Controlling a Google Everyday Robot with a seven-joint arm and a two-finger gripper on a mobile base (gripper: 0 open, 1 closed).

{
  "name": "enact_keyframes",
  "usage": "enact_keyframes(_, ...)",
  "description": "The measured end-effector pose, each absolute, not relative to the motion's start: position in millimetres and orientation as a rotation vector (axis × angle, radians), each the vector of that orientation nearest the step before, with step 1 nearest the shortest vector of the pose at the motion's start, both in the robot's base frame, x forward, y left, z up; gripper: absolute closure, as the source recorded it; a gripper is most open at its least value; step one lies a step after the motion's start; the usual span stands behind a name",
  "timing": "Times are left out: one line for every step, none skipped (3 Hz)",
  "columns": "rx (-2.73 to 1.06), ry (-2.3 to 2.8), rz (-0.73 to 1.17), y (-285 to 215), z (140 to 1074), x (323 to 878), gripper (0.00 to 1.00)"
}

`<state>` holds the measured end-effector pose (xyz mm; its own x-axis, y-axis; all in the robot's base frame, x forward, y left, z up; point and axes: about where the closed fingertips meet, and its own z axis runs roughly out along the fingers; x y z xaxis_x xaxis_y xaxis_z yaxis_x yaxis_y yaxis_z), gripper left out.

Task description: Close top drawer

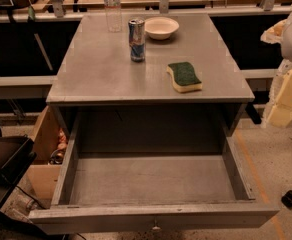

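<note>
One drawer matters here, the top drawer (151,181), and it stands pulled far out of the cabinet toward the camera, its bare grey box open from above with nothing lying inside. Its flat front (86,218) runs along the bottom edge of the view, with the small round knob (156,227) just showing at the middle. I judge it stiff, wide and fairly heavy, likely to slide straight in if pushed squarely, while a shove near one end could skew it and make it bind. The best place to bear on it looks to be the middle of the front, on or just beside the knob, with a flat push rather than a pinch, since closing needs no hold. Above it the bench (101,74) carries a sponge (184,76) near the front right, a drinks can (137,39) further back, a white bowl (161,27) just beside the can, and a clear water bottle (112,6) at the rear; a hard slam might rock the can and the bottle. Pale blocky shapes (286,89) at the right edge belong to the robot. The gripper is in view there, and it is spread wide open
</note>
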<state>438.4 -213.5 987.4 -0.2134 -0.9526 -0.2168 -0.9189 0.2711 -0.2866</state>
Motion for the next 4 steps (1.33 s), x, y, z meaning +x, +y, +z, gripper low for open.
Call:
enact_keyframes(-1.704, 2.201, -0.135, -213.5, 987.5, 438.3, 0.0)
enact_keyframes(-1.694, 2.181, -0.13, -217.1, 972.0, 422.8, 0.0)
enact_keyframes(-1.664, 2.082, -0.162, -220.3, 957.2, 377.0, 0.16)
enact_keyframes(-1.64, 2.024, -0.224, -228.3, 936.6, 323.7, 0.39)
